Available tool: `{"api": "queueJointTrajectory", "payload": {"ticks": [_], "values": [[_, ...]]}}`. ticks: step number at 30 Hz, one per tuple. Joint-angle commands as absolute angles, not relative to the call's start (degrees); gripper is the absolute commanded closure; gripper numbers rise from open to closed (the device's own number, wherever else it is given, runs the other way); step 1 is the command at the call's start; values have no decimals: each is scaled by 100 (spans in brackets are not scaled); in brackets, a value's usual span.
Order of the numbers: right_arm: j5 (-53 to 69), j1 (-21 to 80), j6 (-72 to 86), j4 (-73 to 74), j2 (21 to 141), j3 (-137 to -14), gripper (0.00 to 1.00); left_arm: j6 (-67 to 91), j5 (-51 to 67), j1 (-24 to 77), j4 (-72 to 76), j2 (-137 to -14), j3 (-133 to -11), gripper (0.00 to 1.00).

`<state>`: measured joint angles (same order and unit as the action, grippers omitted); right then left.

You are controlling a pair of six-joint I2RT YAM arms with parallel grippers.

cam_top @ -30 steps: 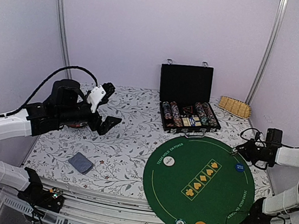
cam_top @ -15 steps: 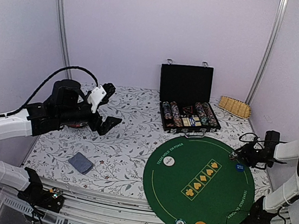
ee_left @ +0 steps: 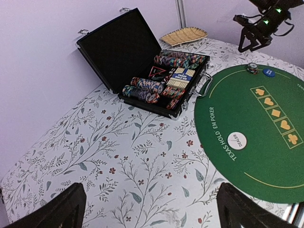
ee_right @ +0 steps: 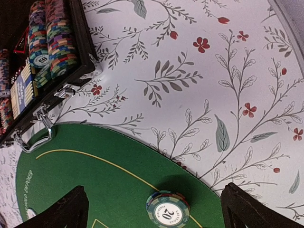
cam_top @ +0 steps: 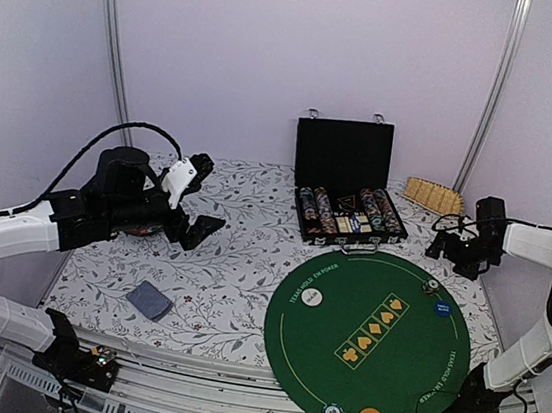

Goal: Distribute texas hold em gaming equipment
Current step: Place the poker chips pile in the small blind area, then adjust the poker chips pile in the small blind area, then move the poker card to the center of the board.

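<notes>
**A:** Right gripper [cam_top: 449, 252] is up off the felt with its fingers spread wide and nothing between them. On the wrist view the two fingers [ee_right: 61, 209] frame the chip stack [ee_right: 167, 210] from above, well clear of it.

**B:** And that chip stack sits just inside the far right rim of the green mat [cam_top: 317, 363], near the blue disc [cam_top: 442, 309]. It looks upright and tidy.

**A:** This is the let-go and pull-away, I'd say. The trick is to keep those fingers wide and rise well clear before swinging, so neither tip clips the stack on the way out.

**B:** Then the open case [cam_top: 346, 210] for more chips, I'd guess. It should drop in from above onto one row rather than raking across them.

**A:** Left gripper [cam_top: 201, 197] hangs over the floral cloth, also spread wide and empty. The cards [cam_top: 150, 300] lie on the cloth near it, and the white dealer disc [cam_top: 312, 297] is on the mat's left side.

**B:** What's changed from a second back?

**A:** The right gripper was down low at the mat's edge then, pressed in on something. Now it has opened, lifted and swung back toward the far wall, and the chip stack stands alone where it was. The left arm, cards and discs haven't budged.
</notes>
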<state>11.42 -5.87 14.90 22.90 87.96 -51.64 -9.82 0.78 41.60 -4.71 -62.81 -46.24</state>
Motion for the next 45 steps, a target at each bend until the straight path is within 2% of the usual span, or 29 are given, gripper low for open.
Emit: {"api": "queueJointTrajectory", "payload": {"ticks": [1,8,11,15,19,26,29,31,34,38,40,45], "values": [[268,-336,928,3591,9267,-5606,1,-1045,57,4221,-426,-6297,-4693,2],[-74,188,775,3962,10025,-5808,2,-1059,51,4235,-428,-6343,-4684,2],[78,258,806,3955,10251,-5856,16,-1076,48,4235,-426,-6354,-4680,2],[-4,460,814,4012,10457,-5864,24,-1081,20,4236,-424,-6359,-4675,2],[-3,492,884,4059,10502,-5850,44,-1089,6,4244,-431,-6354,-4676,2],[-79,539,922,4208,10298,-5844,72,-1095,9,4242,-428,-6337,-4676,2],[-90,566,914,4242,10260,-5829,75,-1091,3,4238,-431,-6339,-4676,2],[-119,586,906,4293,10248,-5848,71,-1094,0,4242,-431,-6337,-4676,2],[-132,612,901,4356,10198,-5922,45,-1100,0,4240,-428,-6337,-4676,2],[-291,773,896,4580,9949,-6249,24,-1104,-16,4242,-430,-6350,-4674,2],[-517,954,913,4798,9759,-6583,1,-1120,-29,4245,-444,-6362,-4676,2],[-1052,1788,776,4995,9149,-7687,1,-1026,-71,4211,-655,-6496,-4832,2]]}}
